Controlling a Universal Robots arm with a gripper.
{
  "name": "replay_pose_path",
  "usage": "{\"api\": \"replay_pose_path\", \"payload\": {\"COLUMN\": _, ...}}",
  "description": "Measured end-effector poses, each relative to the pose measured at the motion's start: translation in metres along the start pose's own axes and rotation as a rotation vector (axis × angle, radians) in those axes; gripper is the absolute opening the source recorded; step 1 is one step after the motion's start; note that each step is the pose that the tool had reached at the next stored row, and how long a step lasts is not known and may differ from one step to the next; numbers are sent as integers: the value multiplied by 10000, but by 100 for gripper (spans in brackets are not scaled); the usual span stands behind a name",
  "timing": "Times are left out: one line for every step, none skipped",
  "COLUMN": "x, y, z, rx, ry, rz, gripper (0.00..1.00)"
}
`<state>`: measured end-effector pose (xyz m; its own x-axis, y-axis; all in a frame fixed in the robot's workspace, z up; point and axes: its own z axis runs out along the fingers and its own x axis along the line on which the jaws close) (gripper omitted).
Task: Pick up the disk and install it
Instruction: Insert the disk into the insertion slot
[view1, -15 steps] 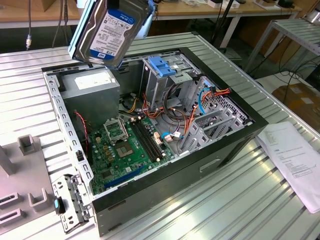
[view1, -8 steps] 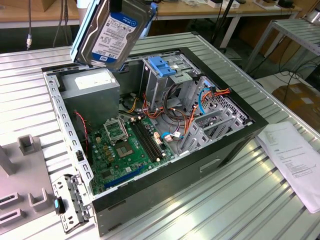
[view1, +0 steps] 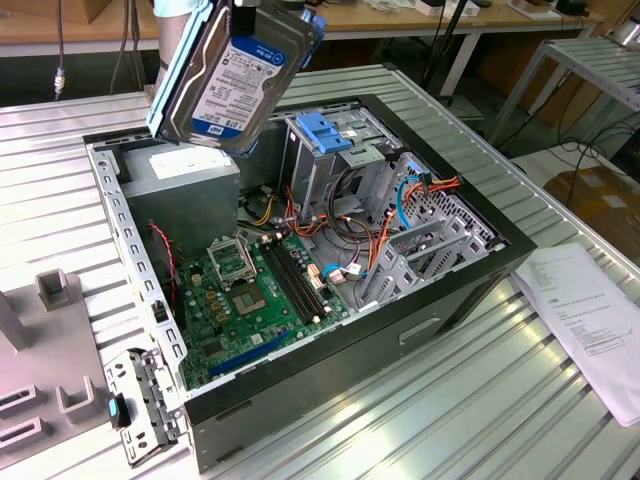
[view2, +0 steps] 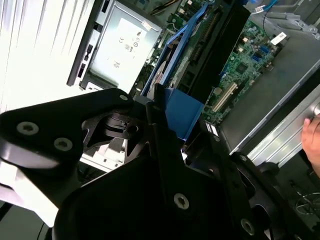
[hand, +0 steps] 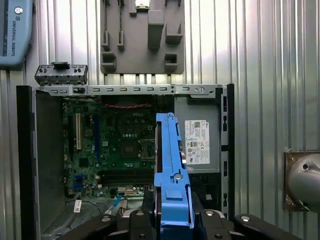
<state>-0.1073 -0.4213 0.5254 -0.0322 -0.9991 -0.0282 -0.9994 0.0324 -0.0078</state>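
The end effector (hand: 172, 222) is clamped on the disk (view1: 235, 75), which hangs long-axis-down and tilted above the open computer case (view1: 400, 340), just beside the drive cage (view1: 310, 170).

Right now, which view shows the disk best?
The exterior view: the disk hangs tilted above the open case, label face and blue rails visible. The first wrist view shows the disk edge-on in the gripper; the second wrist view shows one blue rail, partly behind the gripper.

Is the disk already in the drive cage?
No, in the exterior view the disk hangs tilted above the case, outside the cage.
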Motion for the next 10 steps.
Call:
{"api": "replay_pose_path", "payload": {"x": 68, "y": -2, "z": -2, "rx": 1, "ry": 15, "rz": 0, "gripper": 37}}
{"api": "replay_pose_path", "payload": {"x": 123, "y": -4, "z": -4, "rx": 1, "ry": 32, "rz": 0, "gripper": 37}}
{"api": "replay_pose_path", "payload": {"x": 177, "y": -5, "z": -5, "rx": 1, "ry": 46, "rz": 0, "gripper": 37}}
{"api": "replay_pose_path", "payload": {"x": 237, "y": -8, "z": -6, "rx": 8, "ry": 50, "rz": 0, "gripper": 37}}
{"api": "replay_pose_path", "payload": {"x": 291, "y": -10, "z": -7, "rx": 203, "ry": 44, "rz": -6, "gripper": 37}}
{"api": "replay_pose_path", "payload": {"x": 329, "y": -11, "z": -8, "rx": 480, "ry": 35, "rz": -13, "gripper": 37}}
{"api": "replay_pose_path", "payload": {"x": 342, "y": -11, "z": -9, "rx": 578, "ry": 32, "rz": -15, "gripper": 37}}
{"api": "replay_pose_path", "payload": {"x": 362, "y": -12, "z": -10, "rx": 719, "ry": 28, "rz": -19, "gripper": 37}}
{"api": "replay_pose_path", "payload": {"x": 388, "y": -13, "z": -10, "rx": 914, "ry": 21, "rz": -23, "gripper": 37}}
{"api": "replay_pose_path", "payload": {"x": 397, "y": -13, "z": -10, "rx": 986, "ry": 19, "rz": -25, "gripper": 37}}
